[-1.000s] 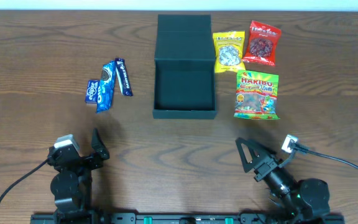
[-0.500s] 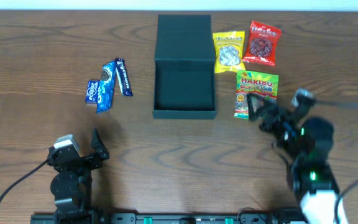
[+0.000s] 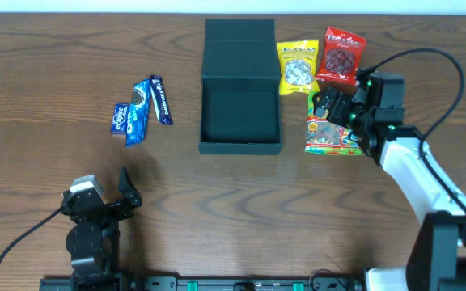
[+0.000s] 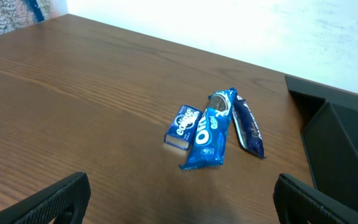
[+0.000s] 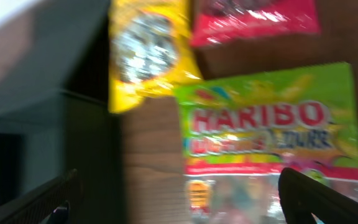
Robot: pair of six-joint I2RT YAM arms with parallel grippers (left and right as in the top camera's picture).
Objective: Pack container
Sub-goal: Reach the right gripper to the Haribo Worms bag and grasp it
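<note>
Hovering with jaws spread, right gripper [image 3: 325, 105] overhangs Haribo bag [image 3: 332, 137].

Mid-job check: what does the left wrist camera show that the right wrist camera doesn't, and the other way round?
Only the left wrist view shows the blue snacks clustered together: an Oreo pack, a small blue box and a dark blue bar. Only the right wrist view shows the Haribo bag, the yellow packet and the red packet. Both views catch part of the container and the wooden table.
</note>
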